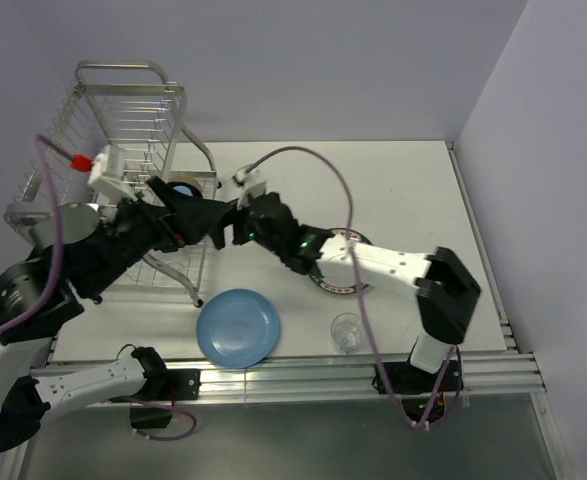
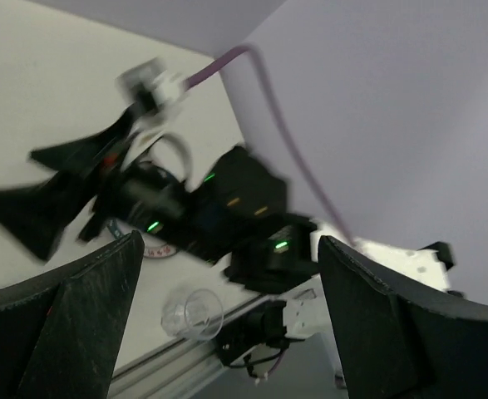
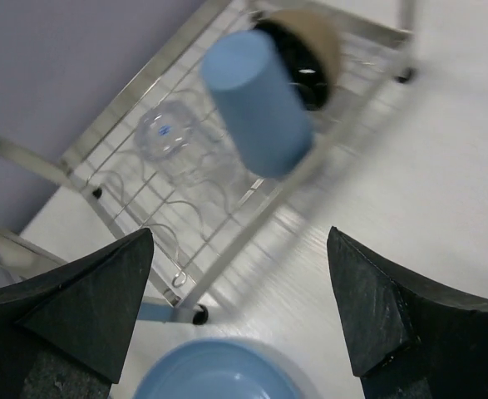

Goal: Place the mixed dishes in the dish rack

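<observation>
Cup (image 3: 256, 100), bowl (image 3: 306, 58) and glass (image 3: 167, 137) are seen in the rack (image 3: 135, 85). The left gripper (image 2: 227, 258) and right gripper (image 3: 239, 245) are spread open, empty. The blue plate (image 1: 238, 328) lies on the table (image 1: 413, 180); a rim grasp is likely needed next.

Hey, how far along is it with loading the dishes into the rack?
About halfway. Done: the light-blue cup, black bowl and one clear glass sit in the dish rack. In hand: nothing; the left gripper and right gripper are both open and empty. Left on the table: blue plate, lettered white plate, second glass.
</observation>
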Controlling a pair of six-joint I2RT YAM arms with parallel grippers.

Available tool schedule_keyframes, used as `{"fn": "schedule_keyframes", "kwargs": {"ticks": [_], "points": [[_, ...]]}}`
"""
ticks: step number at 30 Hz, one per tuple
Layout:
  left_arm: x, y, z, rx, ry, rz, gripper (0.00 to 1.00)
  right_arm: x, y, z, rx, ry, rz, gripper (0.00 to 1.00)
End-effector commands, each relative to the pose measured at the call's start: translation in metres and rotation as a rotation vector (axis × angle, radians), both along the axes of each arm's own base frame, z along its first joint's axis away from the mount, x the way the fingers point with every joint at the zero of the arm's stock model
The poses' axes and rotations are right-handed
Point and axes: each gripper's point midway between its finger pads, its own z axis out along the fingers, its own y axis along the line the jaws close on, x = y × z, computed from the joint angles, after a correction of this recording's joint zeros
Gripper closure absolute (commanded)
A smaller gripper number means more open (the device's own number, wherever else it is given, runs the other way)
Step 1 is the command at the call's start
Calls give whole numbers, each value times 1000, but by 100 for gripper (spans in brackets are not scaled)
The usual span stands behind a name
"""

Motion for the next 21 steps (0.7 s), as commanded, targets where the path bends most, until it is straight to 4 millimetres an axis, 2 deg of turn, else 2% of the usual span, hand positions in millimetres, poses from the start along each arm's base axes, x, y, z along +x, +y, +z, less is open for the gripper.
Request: {"fn": "schedule_keyframes", "kwargs": {"ticks": [1, 2, 3, 4, 5, 7, 8, 9, 10, 11, 13, 14, 16, 17, 18, 19, 20, 21], "points": [[-4, -32, -29, 44, 88, -120, 8, 23, -111, 10, -46, 187, -363, 8], [-3, -45, -46, 71, 138, -153, 8, 26, -138, 7, -62, 228, -433, 8], [-4, -52, -56, 89, 159, -183, 8, 21, -169, 13, -29, 281, -515, 8], [-5, -60, -67, 113, 181, -213, 8, 12, -208, -3, -107, 352, -592, 8], [-6, -66, -86, 153, 225, -237, 8, 21, -248, -8, -106, 386, -682, 8], [-13, -89, -119, 214, 308, -344, 9, 3, -301, -12, -140, 402, -747, 8], [-16, -96, -140, 258, 354, -378, 9, 5, -333, -12, -140, 397, -822, 8], [-19, -109, -161, 297, 414, -430, 10, -9, -352, -7, -141, 370, -838, 8], [-25, -117, -171, 318, 434, -473, 11, -14, -366, -1, -134, 354, -862, 8], [-22, -130, -188, 348, 460, -504, 11, -22, -380, 14, -101, 309, -895, 8], [-28, -148, -200, 363, 481, -579, 11, -33, -399, 21, -95, 291, -941, 8], [-24, -163, -215, 382, 498, -613, 10, -39, -404, 30, -66, 274, -950, 8], [-31, -181, -226, 388, 528, -702, 11, -46, -408, 33, -64, 283, -953, 8], [-28, -191, -248, 432, 569, -719, 11, -48, -409, 34, -59, 289, -957, 8], [-28, -195, -258, 460, 589, -731, 12, -51, -411, 33, -67, 300, -963, 8], [-31, -205, -259, 476, 577, -754, 12, -51, -413, 33, -74, 301, -966, 8], [-30, -212, -278, 520, 604, -763, 12, -53, -414, 33, -75, 300, -968, 8], [-34, -216, -283, 539, 607, -780, 12, -54, -416, 34, -72, 297, -970, 8]]}}
